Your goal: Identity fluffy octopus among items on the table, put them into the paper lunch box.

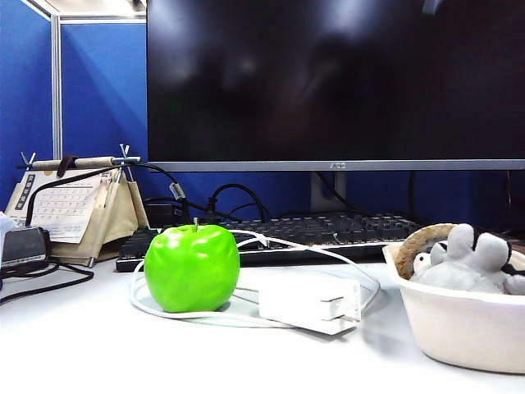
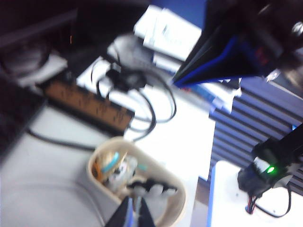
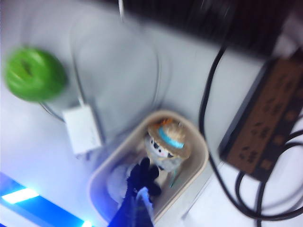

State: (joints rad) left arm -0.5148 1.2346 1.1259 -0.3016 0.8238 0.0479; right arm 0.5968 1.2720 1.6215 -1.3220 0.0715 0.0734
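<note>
Ext view: fluffy octopus (image 1: 472, 258) already sits in the paper lunch box (image 1: 459, 324), right of the green apple (image 1: 193, 268), next to a straw-hat plush (image 1: 425, 246); no arms visible. Left wrist: left gripper (image 2: 134, 213) clenched on nothing, hanging over the box rim. Right wrist: right gripper (image 3: 138, 198) clenched and empty, directly above the box w/ octopus underneath, so prob the closer arm.

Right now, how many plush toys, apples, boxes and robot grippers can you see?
Plush toys: 2, fluffy octopus and straw-hat plush, both in the box
Apples: 1, green apple
Boxes: 1, paper lunch box
Grippers: 2, left gripper and right gripper, above the box
Total: 6
</note>
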